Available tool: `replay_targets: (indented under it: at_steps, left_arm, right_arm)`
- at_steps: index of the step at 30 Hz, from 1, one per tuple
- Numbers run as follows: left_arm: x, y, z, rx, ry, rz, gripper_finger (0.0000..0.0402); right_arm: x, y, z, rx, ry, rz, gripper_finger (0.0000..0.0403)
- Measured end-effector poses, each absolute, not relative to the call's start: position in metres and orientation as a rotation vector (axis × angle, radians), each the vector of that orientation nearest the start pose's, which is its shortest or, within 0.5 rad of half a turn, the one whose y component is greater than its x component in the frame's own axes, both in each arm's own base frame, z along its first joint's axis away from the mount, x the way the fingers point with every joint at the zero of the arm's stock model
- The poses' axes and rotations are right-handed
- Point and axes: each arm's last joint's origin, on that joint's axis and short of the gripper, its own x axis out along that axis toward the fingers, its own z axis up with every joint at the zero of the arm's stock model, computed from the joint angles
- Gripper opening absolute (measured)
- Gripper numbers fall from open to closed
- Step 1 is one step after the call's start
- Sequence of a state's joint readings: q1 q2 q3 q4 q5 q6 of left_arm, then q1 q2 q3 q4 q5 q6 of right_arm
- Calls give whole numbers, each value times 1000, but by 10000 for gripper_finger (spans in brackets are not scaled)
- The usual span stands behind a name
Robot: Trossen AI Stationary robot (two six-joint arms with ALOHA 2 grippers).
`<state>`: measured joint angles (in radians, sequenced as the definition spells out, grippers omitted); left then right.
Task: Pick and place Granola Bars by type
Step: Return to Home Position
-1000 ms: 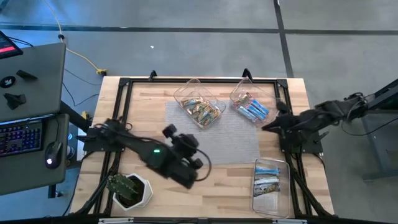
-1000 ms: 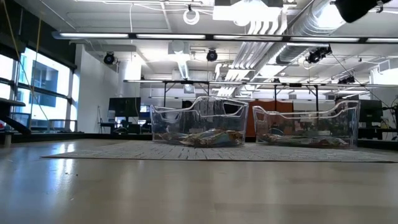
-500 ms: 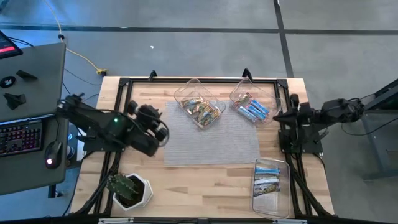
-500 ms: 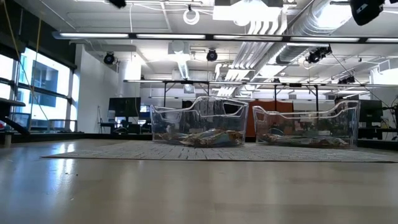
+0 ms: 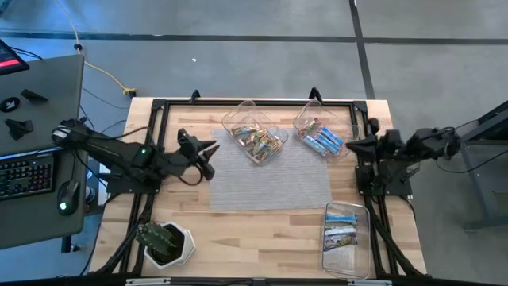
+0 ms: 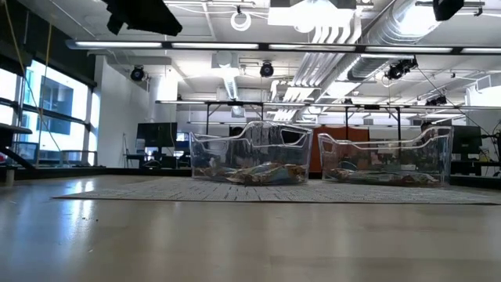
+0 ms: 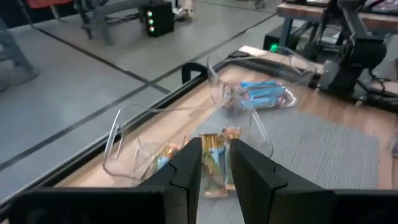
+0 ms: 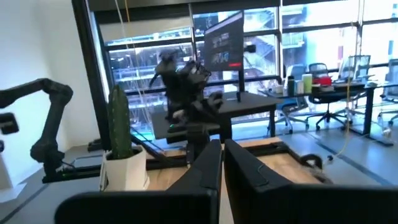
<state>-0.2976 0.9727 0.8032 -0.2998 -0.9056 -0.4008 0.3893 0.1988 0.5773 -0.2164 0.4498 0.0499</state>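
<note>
Tan granola bars (image 5: 258, 143) lie in a clear bin (image 5: 238, 119) at the table's far middle. Blue bars (image 5: 324, 141) lie in a second bin (image 5: 305, 119) to its right. In the left wrist view the tan bars (image 7: 214, 163) and blue bars (image 7: 264, 94) show ahead of the fingers. My left gripper (image 5: 209, 151) hangs over the table's left part, pointing toward the bins. Its fingers (image 7: 216, 146) are slightly apart with nothing between them. My right gripper (image 5: 352, 146) hovers at the right rail, shut (image 8: 222, 146) and empty.
A third clear bin (image 5: 361, 246) with a few bars stands at the near right. A grey mat (image 5: 270, 179) covers the table's middle. A potted cactus (image 5: 163, 241) stands at the near left corner. A black frame (image 5: 159, 107) runs along the table's edges.
My left gripper has drawn back from over the near middle of the table toward the left and far edges. It has turned and now points at the bins. My right gripper has tipped up toward level by the right rail. No bar has moved.
</note>
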Motion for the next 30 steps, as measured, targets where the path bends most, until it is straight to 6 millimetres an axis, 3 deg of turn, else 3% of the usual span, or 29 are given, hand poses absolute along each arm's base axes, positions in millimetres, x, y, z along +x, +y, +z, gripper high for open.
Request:
replay_targets:
  at_steps: [11, 17, 20, 24, 30]
  left_arm:
    - [175, 0, 319, -83, 277, 433, 80]
    - [187, 10, 304, -5, 232, 215, 80]
    - [183, 20, 295, -14, 310, 271, 80]
    - [156, 31, 300, -26, 326, 423, 80]
    - [90, 23, 310, -99, 241, 419, 80]
  right_arm:
    - [88, 25, 262, 146, -327, 24, 1]
    - [91, 26, 245, 168, -369, 22, 1]
    - [91, 26, 238, 173, -364, 12, 2]
    - [88, 24, 230, 202, -376, 1, 1]
    - [84, 22, 221, 207, -394, -17, 3]
